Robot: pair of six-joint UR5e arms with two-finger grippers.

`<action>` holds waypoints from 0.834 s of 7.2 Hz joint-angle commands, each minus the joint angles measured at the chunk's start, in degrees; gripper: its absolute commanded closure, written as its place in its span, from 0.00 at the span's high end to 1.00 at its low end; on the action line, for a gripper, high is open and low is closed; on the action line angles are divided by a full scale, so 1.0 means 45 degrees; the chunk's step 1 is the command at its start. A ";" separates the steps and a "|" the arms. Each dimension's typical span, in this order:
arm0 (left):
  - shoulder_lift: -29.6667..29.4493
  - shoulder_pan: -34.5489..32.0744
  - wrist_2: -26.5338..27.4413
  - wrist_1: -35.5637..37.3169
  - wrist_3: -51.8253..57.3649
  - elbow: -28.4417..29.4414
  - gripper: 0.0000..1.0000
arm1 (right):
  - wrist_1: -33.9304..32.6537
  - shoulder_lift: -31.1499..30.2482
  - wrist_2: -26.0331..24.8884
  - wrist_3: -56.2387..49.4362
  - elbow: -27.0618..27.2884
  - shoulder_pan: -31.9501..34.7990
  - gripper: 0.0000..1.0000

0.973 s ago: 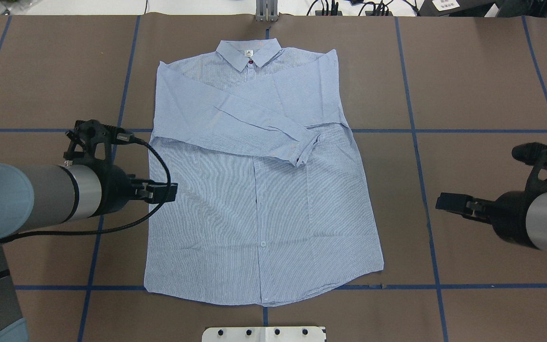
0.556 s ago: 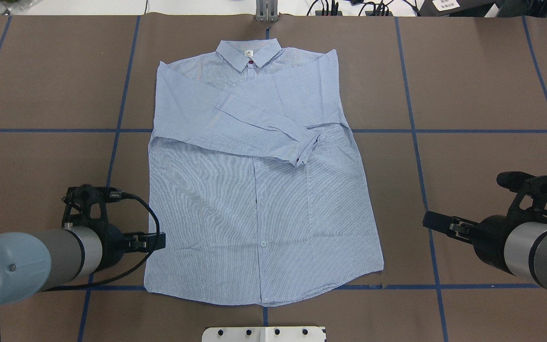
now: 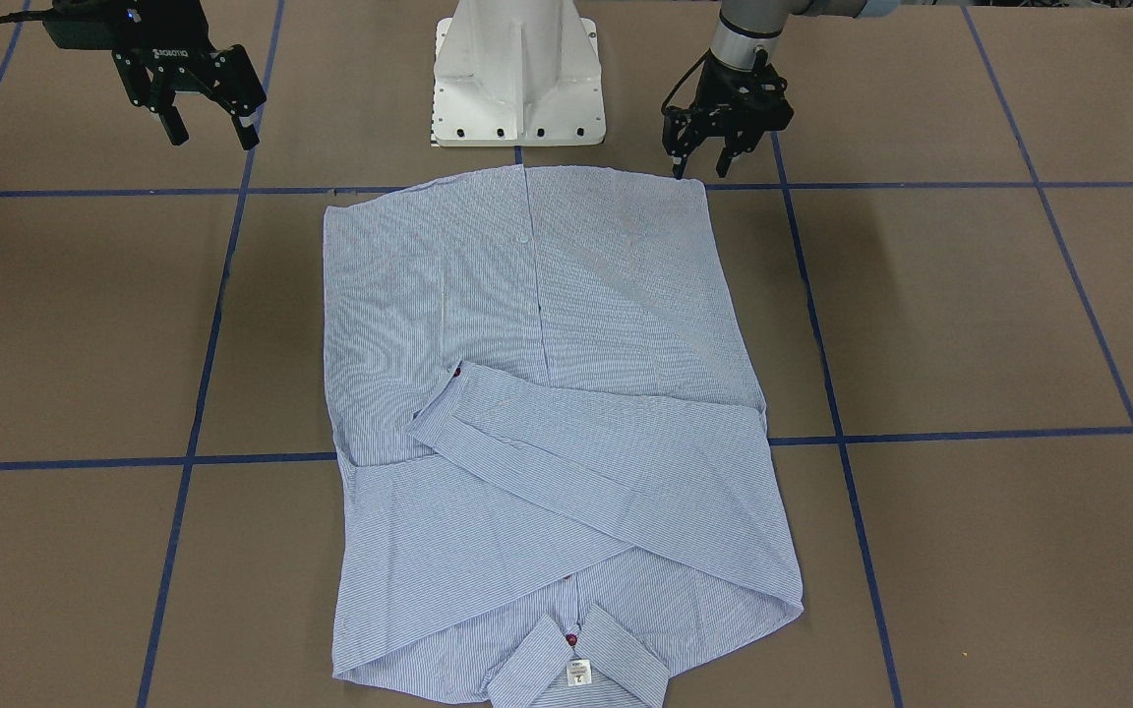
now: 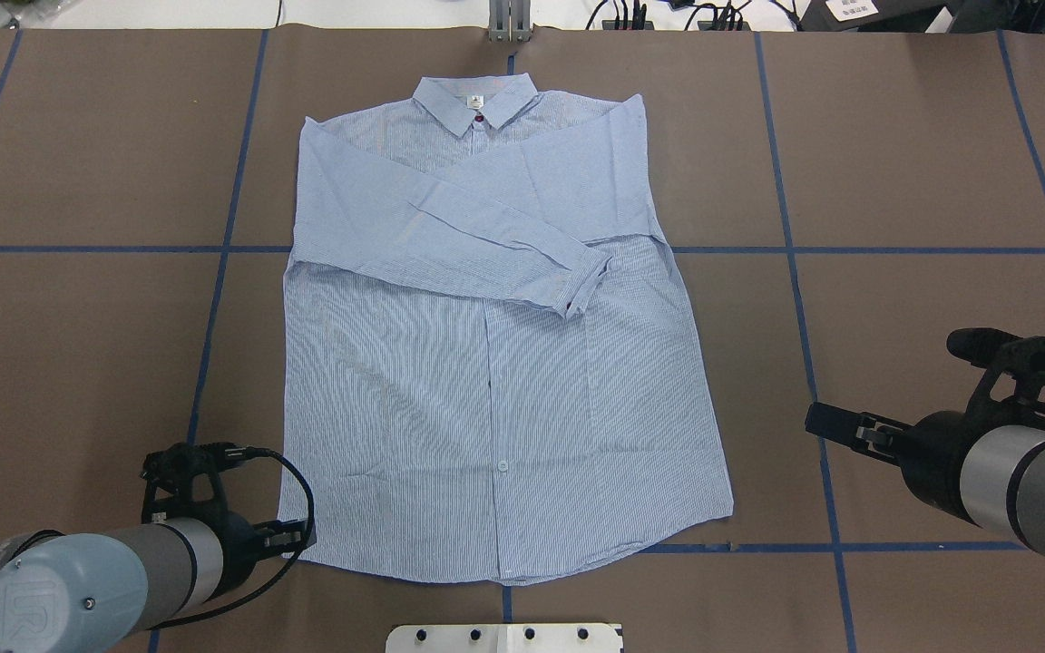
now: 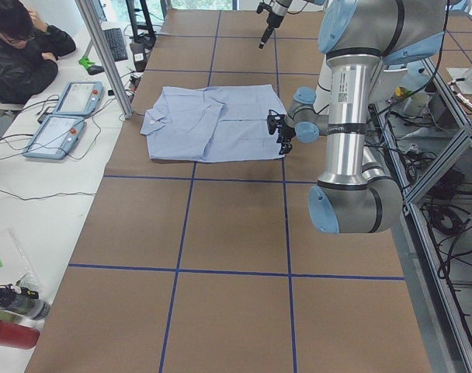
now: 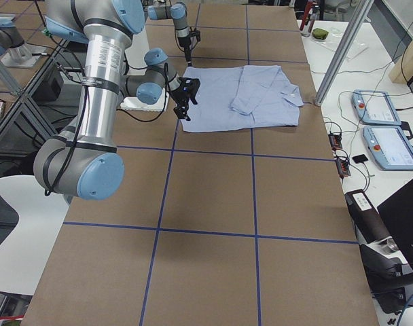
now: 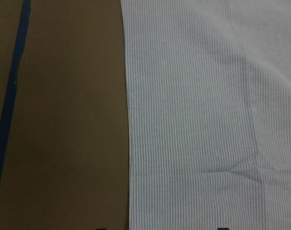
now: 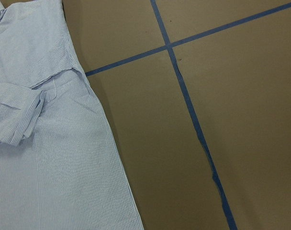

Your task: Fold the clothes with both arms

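The light-blue striped shirt [image 4: 495,381] lies flat, front up, collar at the far side, both sleeves folded across the chest; it also shows in the front view [image 3: 537,393]. My left gripper [image 4: 302,537] is open at the shirt's near left hem corner, its fingers just beside that corner in the front view [image 3: 700,165]. The left wrist view shows the shirt's side edge [image 7: 198,120] from close above. My right gripper [image 4: 826,424] is open and empty, above bare table to the right of the shirt, apart from it [image 3: 209,128]. The right wrist view shows the shirt's right edge [image 8: 54,158].
The white pedestal base [image 3: 517,79] stands at the near edge behind the hem. Blue tape lines [image 4: 795,249] grid the brown table [image 4: 922,163]. An operator [image 5: 19,47] and teach pendants [image 5: 65,116] are at the far side.
My left gripper has moved back along the shirt's left edge to the near hem corner and dropped lower. My right gripper moved nearer too, then held still. The shirt has not moved.
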 commanded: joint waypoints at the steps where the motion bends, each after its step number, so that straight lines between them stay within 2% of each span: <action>1: -0.0034 0.0272 -0.0024 0.0039 -0.0407 0.0168 0.50 | 0.0000 0.0004 -0.0037 0.0000 -0.0007 -0.0001 1.00; 6: -0.0171 0.0215 -0.0024 0.0078 0.0335 0.0714 0.50 | 0.0000 0.0004 -0.0037 0.0000 -0.0026 -0.0001 1.00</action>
